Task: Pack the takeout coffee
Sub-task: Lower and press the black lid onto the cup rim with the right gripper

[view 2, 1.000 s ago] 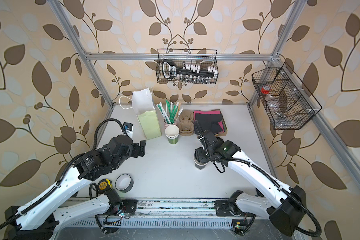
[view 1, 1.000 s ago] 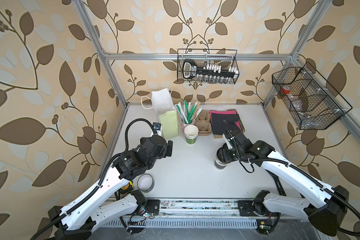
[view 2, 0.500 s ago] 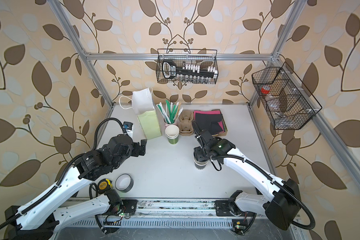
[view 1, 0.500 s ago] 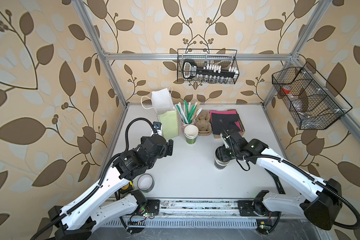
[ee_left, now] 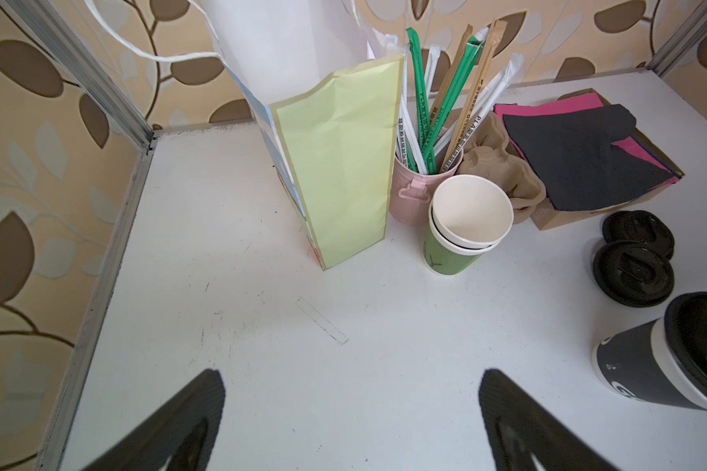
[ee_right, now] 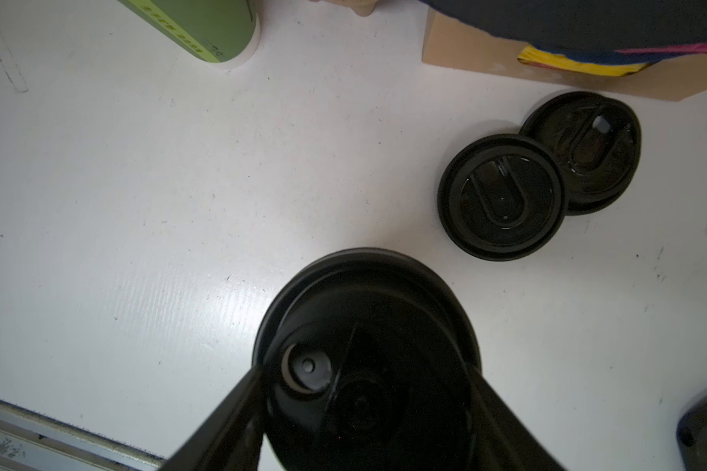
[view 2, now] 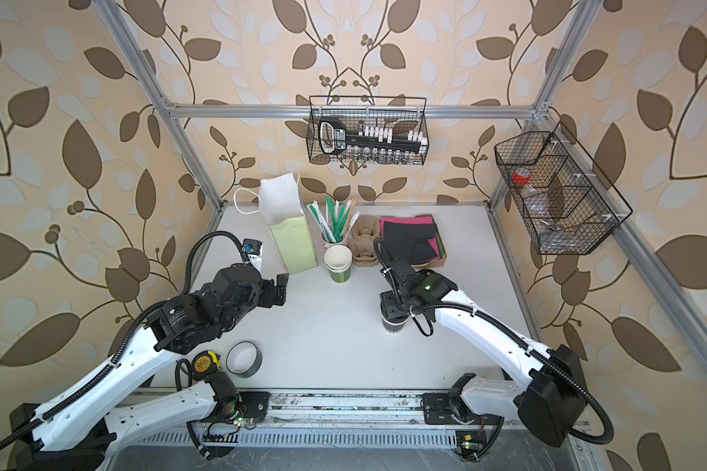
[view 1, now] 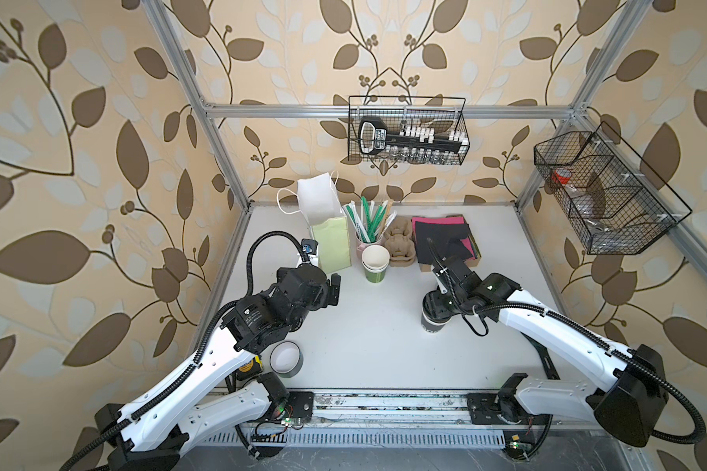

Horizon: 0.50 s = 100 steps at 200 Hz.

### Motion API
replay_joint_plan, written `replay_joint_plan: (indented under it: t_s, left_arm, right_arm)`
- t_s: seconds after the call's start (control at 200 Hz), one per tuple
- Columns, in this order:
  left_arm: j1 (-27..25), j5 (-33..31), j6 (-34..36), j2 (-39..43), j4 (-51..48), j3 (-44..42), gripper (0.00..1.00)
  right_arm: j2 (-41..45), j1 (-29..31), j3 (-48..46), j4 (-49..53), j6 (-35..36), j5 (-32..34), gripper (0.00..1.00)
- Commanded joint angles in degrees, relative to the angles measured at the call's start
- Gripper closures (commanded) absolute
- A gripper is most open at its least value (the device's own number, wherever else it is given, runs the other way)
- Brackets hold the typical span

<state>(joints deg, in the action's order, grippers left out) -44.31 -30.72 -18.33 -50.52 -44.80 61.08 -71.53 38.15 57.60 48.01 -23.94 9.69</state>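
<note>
The takeout coffee [view 1: 432, 322] [view 2: 393, 324] is a dark grey paper cup with a black sip lid [ee_right: 368, 310], right of the table's middle. My right gripper [view 1: 437, 306] [ee_right: 366, 375] comes down over it, a finger pressed on each side of the lid rim, shut on the cup. In both top views the cup looks to stand upright on the table. My left gripper [view 1: 334, 289] [ee_left: 350, 379] hangs open over bare table, holding nothing. Just beyond it stands the pale green and white paper bag [view 1: 331, 240] [ee_left: 339, 163]. The cup [ee_left: 645, 367] also shows at the edge of the left wrist view.
A stack of green cups [view 1: 374, 265], a pink straw holder [view 1: 368, 228], a cardboard cup carrier [view 1: 401, 244] and dark napkins on a box [view 1: 441, 240] line the back. Two loose black lids [ee_right: 503, 195] lie near the coffee. A tape roll [view 1: 286, 359] lies front left.
My right arm has swung slightly to the left around the cup, which stays where it was. The left arm has barely moved.
</note>
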Motion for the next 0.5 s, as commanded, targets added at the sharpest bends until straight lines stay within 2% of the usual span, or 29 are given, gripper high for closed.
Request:
replay_joint_plan:
  t_s: [0.0, 0.495]
  left_arm:
    - [-0.4, -2.2, 0.3, 0.1, 1.0, -0.1, 0.01]
    - [-0.5, -2.0, 0.3, 0.1, 1.1, -0.3, 0.01]
  right_arm:
    - [0.3, 0.9, -0.6, 1.2, -0.2, 0.7, 0.41]
    - [0.9, 1.2, -2.6, 0.9, -0.9, 1.3, 0.4]
